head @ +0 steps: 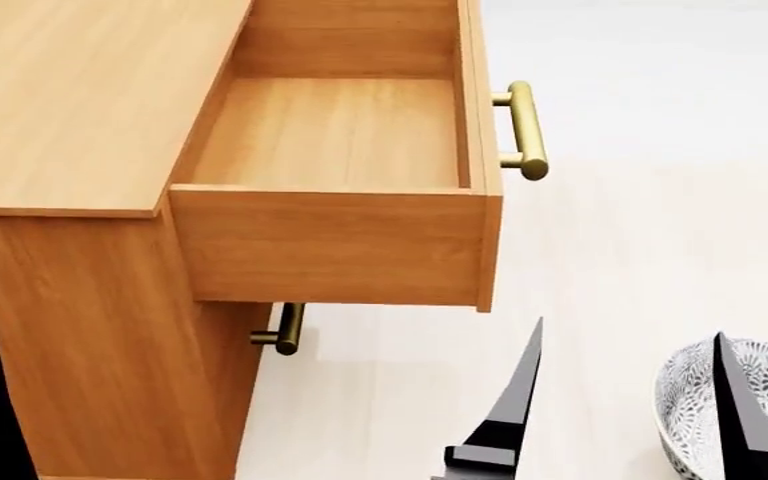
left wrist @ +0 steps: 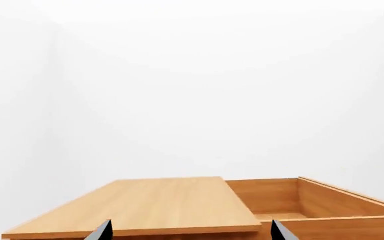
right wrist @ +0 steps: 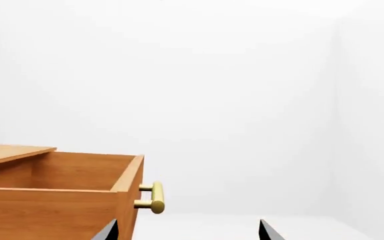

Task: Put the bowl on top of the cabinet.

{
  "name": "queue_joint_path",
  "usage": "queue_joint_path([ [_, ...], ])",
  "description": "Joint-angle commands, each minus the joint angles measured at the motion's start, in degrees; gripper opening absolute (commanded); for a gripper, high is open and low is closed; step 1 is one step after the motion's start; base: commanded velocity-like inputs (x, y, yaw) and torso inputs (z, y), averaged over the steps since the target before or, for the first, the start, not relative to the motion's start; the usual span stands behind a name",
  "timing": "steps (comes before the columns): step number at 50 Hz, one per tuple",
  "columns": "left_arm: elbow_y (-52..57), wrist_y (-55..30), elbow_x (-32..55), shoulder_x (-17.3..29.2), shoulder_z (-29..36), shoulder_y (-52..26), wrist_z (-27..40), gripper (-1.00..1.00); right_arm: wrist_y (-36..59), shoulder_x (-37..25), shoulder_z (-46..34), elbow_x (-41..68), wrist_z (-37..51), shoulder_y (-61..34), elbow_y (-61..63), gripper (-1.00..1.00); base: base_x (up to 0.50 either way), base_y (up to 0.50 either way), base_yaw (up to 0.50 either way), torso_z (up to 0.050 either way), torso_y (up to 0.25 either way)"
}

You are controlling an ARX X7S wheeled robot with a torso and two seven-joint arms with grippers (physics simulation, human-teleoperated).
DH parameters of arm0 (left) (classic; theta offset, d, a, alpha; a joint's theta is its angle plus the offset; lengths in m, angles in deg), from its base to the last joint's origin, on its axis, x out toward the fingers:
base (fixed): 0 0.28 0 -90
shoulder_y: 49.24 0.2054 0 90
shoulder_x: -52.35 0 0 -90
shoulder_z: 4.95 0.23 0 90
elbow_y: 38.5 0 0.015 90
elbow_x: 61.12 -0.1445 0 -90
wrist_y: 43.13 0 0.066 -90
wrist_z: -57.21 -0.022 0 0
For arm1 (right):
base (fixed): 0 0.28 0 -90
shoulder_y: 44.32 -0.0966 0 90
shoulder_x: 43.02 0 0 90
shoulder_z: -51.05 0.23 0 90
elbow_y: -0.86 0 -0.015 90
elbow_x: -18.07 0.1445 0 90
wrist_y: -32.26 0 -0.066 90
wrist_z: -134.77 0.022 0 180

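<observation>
The bowl (head: 699, 400), white with a fine, faint grey pattern, sits low on the pale floor at the head view's bottom right corner, partly hidden behind one finger (head: 750, 425) of my right gripper (head: 631, 400). That gripper is open and empty, its other finger left of the bowl. The honey-brown cabinet (head: 77, 90) fills the left, its flat top bare. My left gripper (left wrist: 190, 231) is open and empty, facing the near edge of the cabinet top (left wrist: 145, 205). Neither wrist view shows the bowl.
The top drawer (head: 337, 135) is pulled out and empty, with a brass bar handle (head: 523, 130) on its front. A lower handle (head: 285, 330) shows beneath it. The right wrist view shows the drawer's side (right wrist: 52, 205) and handle (right wrist: 154, 198) against white walls.
</observation>
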Motion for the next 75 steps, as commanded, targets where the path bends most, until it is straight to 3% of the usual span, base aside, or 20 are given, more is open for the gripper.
queue_joint_path([
  [1, -0.03, 0.21, 1.18, 0.75, -0.03, 0.07, 0.64, 1.0, -0.49, -0.49, -0.04, 0.75, 0.63, 0.09, -0.22, 1.0, 0.0, 0.0, 0.0, 0.05, 0.0],
  [15, -0.07, 1.27, 1.83, 1.48, 0.2, 0.2, 1.78, 1.0, -0.88, -1.2, -0.07, 1.39, 1.3, 0.11, -0.3, 1.0, 0.0, 0.0, 0.0, 0.05, 0.0],
  [25, -0.65, 2.51, 1.93, 1.86, 0.52, 0.29, 2.17, 1.0, -0.38, -1.43, 0.07, 2.07, 1.88, -0.15, 0.06, 1.0, 0.0, 0.0, 0.0, 0.003, 0.0],
  [39, -1.01, 2.82, 2.25, 2.46, 0.51, 0.36, 2.91, 1.0, 2.15, 4.22, 15.23, 22.12, 3.12, 0.45, -0.91, 1.0, 0.0, 0.0, 0.0, 0.0, 0.0],
  [42, -0.66, 2.39, 2.71, 2.67, 0.15, 0.34, 3.18, 1.0, 6.16, 3.02, 19.61, 28.4, 4.09, -1.36, -0.21, 1.0, 0.0, 0.0, 0.0, 0.0, 0.0],
  [47, 0.27, 1.04, 5.27, 3.21, -2.38, -0.01, 3.88, 1.0, 19.68, -1.6, 30.87, 47.85, 11.25, -7.07, -0.23, 1.0, 0.0, 0.0, 0.0, 0.0, 0.0],
  [54, -0.07, 1.22, 5.84, 3.77, -2.49, -0.05, 4.61, 1.0, 28.08, -8.51, 38.33, 61.46, 17.71, -11.4, -4.05, 1.0, 0.0, 0.0, 0.0, 0.0, 0.0],
  [75, -1.82, 2.44, 5.89, 5.1, -2.02, -0.21, 6.2, 1.0, 40.9, -20.28, 37.39, 74.71, 24.82, -23.36, -23.64, 1.0, 0.0, 0.0, 0.0, 0.0, 0.0],
])
